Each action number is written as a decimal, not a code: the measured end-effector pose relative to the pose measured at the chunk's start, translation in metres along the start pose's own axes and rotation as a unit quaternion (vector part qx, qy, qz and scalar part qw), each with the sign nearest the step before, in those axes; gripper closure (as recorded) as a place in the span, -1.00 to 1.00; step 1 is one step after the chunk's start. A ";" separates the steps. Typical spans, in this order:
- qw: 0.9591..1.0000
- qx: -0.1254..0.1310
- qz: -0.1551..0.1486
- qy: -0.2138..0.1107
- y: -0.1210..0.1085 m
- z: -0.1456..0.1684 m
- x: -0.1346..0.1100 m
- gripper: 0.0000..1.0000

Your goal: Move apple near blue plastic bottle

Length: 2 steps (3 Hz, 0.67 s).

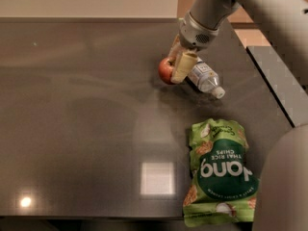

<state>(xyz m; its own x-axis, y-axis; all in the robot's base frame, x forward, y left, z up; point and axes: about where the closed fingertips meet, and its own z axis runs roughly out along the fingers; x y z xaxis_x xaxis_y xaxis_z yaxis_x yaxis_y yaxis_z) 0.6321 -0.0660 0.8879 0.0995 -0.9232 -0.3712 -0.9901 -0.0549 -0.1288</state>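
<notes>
The red apple (165,70) is at the back middle of the dark table, just left of the blue plastic bottle (204,76). The bottle lies on its side with its white cap pointing to the front right. My gripper (173,70) comes down from the upper right and is shut on the apple. One beige finger (183,66) crosses the apple's right side, between apple and bottle. The other finger is mostly hidden behind the apple. The apple sits low, at or just above the tabletop, almost touching the bottle.
A green chips bag (220,172) lies flat at the front right of the table (86,129). The arm's grey body (284,186) fills the bottom right corner. A grey ledge (279,76) runs along the table's right side.
</notes>
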 end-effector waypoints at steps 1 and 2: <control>1.000 -0.010 0.001 -0.005 -0.003 0.012 0.001 0.63; 1.000 -0.016 -0.004 -0.002 -0.008 0.022 0.001 0.16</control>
<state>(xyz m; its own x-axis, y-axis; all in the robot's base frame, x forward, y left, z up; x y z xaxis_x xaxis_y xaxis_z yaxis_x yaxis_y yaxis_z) 0.6419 -0.0582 0.8677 0.1073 -0.9214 -0.3734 -0.9920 -0.0743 -0.1017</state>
